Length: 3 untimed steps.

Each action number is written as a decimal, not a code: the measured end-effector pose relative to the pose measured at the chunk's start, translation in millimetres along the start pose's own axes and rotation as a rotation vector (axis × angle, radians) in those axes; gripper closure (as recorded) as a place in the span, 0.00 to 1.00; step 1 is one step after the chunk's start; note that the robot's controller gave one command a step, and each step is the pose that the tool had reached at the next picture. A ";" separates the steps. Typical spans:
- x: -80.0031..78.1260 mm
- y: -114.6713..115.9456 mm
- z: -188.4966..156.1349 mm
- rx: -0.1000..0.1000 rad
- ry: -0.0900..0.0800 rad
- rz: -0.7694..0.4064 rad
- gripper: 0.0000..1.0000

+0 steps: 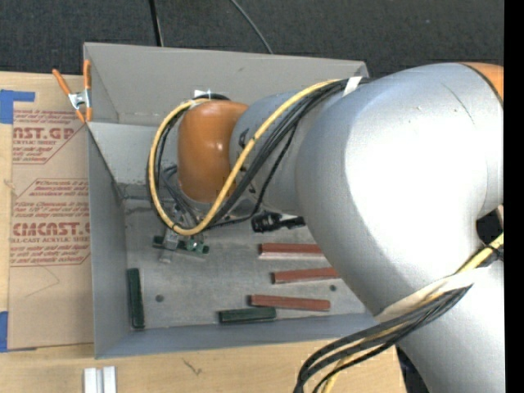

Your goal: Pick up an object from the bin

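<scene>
The gripper point(181, 245) is hanging low at the end of the arm point(393, 187), just below the glossy orange cover point(205, 150) and the loop of yellow and black cables point(161, 150), and it is sitting close over the dull, scuffed floor of the grey metal bin point(105, 252), in the left half and towards the middle. How wide the claw is standing cannot be told, as its tip is showing only as a small grey and green cluster against the floor; whether it is touching the floor is also unclear. The nearest thing is a dark green bar point(133, 299), a slim flat stick lying near the left wall, below and to the left of the gripper and apart from it, its long axis running along that wall. A second dark green bar point(246, 315) is lying by the near wall, pointing left to right across the view with a slight tilt. Right of the gripper, three reddish-brown bars are lying flat and roughly parallel, all running left to right and set apart from each other: the upper one point(291, 250), the middle one point(304, 276) and the lower one point(291, 303), whose left end is lying just beside the second green bar.
</scene>
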<state>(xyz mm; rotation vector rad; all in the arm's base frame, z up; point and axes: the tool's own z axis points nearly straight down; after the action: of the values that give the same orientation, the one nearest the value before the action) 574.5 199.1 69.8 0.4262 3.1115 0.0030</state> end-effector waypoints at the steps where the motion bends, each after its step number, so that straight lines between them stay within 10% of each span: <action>1: 0.0 0.0 0.0 0.000 0.000 0.000 1.00; 3: 3.9 0.2 -101.5 0.001 0.000 -0.063 1.00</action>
<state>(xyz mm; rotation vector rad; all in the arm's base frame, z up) 570.7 200.2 171.3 0.3277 3.1238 0.0012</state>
